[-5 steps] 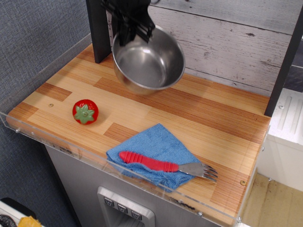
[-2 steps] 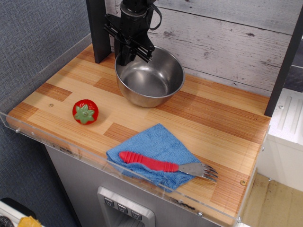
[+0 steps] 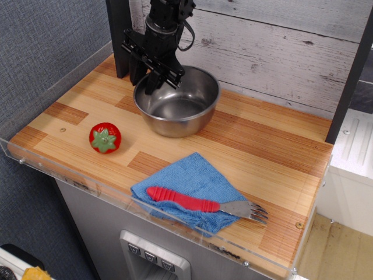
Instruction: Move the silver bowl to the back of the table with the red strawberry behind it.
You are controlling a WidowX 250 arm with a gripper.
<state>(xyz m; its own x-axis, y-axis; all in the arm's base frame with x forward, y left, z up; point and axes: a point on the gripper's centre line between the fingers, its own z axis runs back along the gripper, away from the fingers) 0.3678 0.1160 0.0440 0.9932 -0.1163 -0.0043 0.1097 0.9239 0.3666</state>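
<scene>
Observation.image: plank table, whitewashed wall.

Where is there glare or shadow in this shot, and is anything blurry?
In the observation.image view, the silver bowl shows soft bright reflections on its inner wall; the gripper at its rim casts a dark reflection inside. The red strawberry has small glossy highlights. Lighting on the table is even, shadows faint, and everything looks sharp.

Even, bright, soft light; faint shadows. The silver bowl shows mild glare inside, the acrylic edge light reflections. Focus is sharp.
</scene>
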